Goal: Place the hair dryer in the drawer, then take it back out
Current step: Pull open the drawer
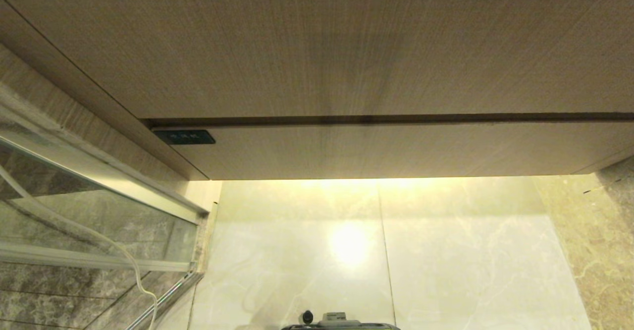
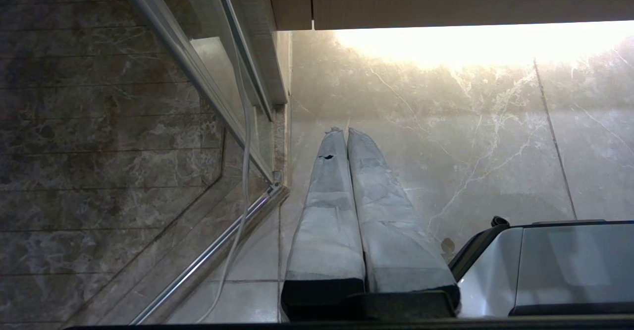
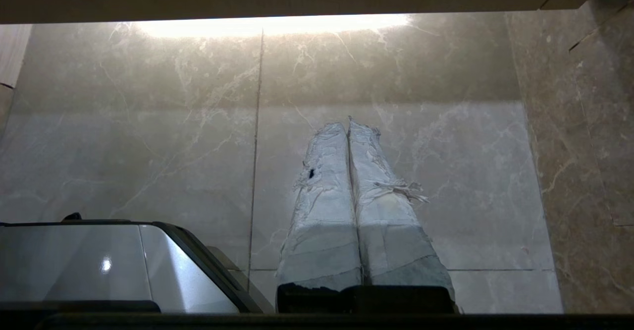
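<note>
The hair dryer is out of view in all three views. A flat, handle-less wood-grain front, the drawer (image 1: pixel 346 47), fills the top of the head view and sits shut, with a dark seam under it. Neither arm shows in the head view. My left gripper (image 2: pixel 345 131) hangs over the marble floor, its two padded fingers pressed together on nothing. Over the floor on the other side, my right gripper (image 3: pixel 347 123) is shut and empty as well; its wrap is frayed.
A lower wood panel (image 1: pixel 396 151) with a small black label (image 1: pixel 184 137) sits under the seam, lit floor tiles (image 1: pixel 346 250) below it. A glass shower door (image 1: pixel 99 206) with a thin white hose (image 1: pixel 126 255) stands left. My base (image 1: pixel 342 324) is at the front.
</note>
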Motion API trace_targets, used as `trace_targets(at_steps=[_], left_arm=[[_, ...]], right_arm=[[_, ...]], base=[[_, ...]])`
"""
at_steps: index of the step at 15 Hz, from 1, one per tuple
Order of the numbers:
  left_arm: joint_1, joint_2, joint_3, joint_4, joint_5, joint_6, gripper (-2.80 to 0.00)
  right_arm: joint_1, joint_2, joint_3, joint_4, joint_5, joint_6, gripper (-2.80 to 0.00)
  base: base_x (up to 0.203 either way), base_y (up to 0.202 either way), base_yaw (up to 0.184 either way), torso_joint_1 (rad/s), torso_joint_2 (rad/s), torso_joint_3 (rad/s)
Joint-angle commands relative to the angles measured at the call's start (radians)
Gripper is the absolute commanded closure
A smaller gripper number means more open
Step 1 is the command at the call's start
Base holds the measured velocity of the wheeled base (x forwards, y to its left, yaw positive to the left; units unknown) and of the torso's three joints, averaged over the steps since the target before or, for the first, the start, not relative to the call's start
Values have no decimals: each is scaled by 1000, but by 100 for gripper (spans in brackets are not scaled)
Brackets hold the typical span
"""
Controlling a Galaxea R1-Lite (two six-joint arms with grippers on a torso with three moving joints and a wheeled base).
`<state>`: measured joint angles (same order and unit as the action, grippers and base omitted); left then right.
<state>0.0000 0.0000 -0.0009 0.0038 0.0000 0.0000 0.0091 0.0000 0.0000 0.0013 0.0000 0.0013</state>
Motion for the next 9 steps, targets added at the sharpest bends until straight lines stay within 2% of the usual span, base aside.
trace_targets(at_steps=[1, 7, 9], left_arm=[[0, -2, 1, 1, 0, 0, 0], [0, -2, -1, 0, 0, 0, 0], [0, 0, -1, -1, 0, 0, 0]], right_arm=[[0, 2, 0, 0, 0, 0, 0], [0, 5, -26, 1, 9, -12, 0], [0, 51, -204, 41, 43, -13, 0]], base=[[0, 0, 0, 0, 0, 0], [0, 0, 0, 0, 0, 0], [0, 0, 0, 0, 0, 0]])
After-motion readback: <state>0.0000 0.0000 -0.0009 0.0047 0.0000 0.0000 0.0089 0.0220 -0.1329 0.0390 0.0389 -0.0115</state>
